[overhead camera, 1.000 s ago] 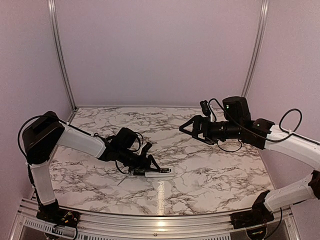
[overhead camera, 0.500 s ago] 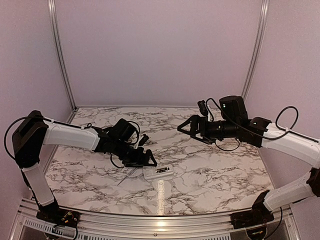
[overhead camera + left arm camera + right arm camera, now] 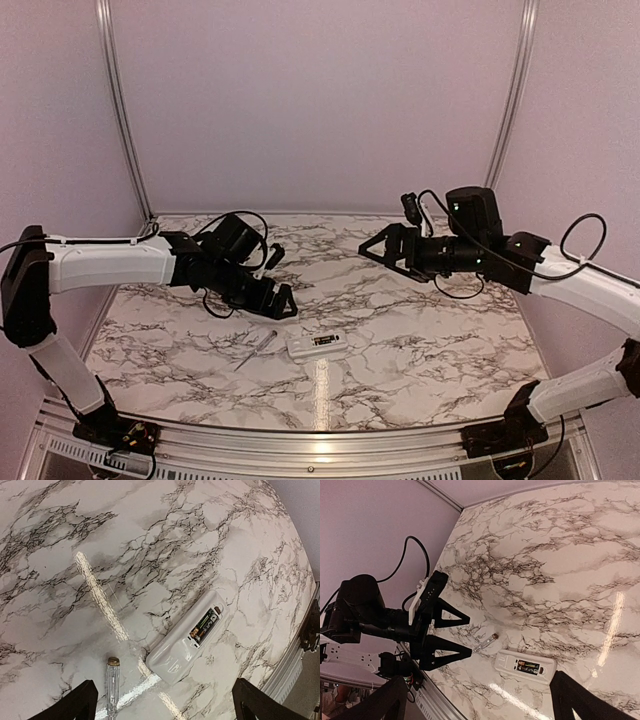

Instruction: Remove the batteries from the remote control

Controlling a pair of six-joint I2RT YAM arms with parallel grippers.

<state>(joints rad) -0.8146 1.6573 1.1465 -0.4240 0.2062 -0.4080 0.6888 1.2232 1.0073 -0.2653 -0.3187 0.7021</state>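
Light: bright and even.
Glare: white streak on the counter (image 3: 420,340) at 6 o'clock in the top view.
Focus: sharp; wrist views bend at edges.

Plain lilac walls (image 3: 320,100) rise behind the marble-veined table (image 3: 420,340) — aluminium posts (image 3: 122,110) at its far corners, a light streak (image 3: 321,385) near its front edge.

All views, wrists seemingly high, share remote (image 3: 317,344).

White remote control (image 3: 187,642) flat, recess up, batteries (image 3: 205,624) inside.
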